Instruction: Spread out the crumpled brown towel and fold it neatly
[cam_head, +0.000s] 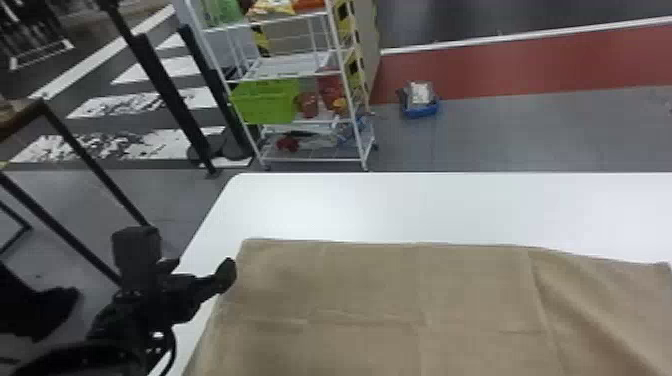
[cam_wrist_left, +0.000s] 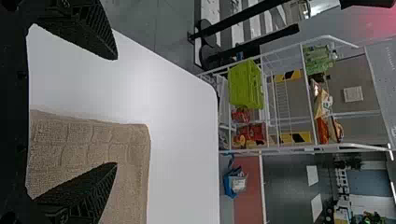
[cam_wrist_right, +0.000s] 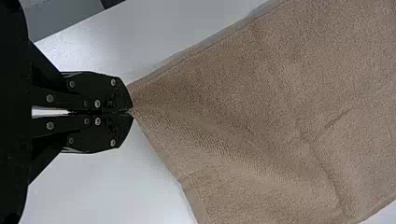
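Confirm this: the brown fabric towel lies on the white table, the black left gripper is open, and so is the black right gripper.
Not quite: the black right gripper is shut on a corner of the brown fabric towel, as the right wrist view shows. The rest stands.

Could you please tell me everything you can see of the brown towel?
The brown, rectangular-looking fabric towel has a soft, fuzzy-looking pile and a flatter, smoother hem band. It lies spread mostly flat on the white table, with shallow creases across it and longer, raised folds toward the robot's right. The black right gripper pinches one corner.
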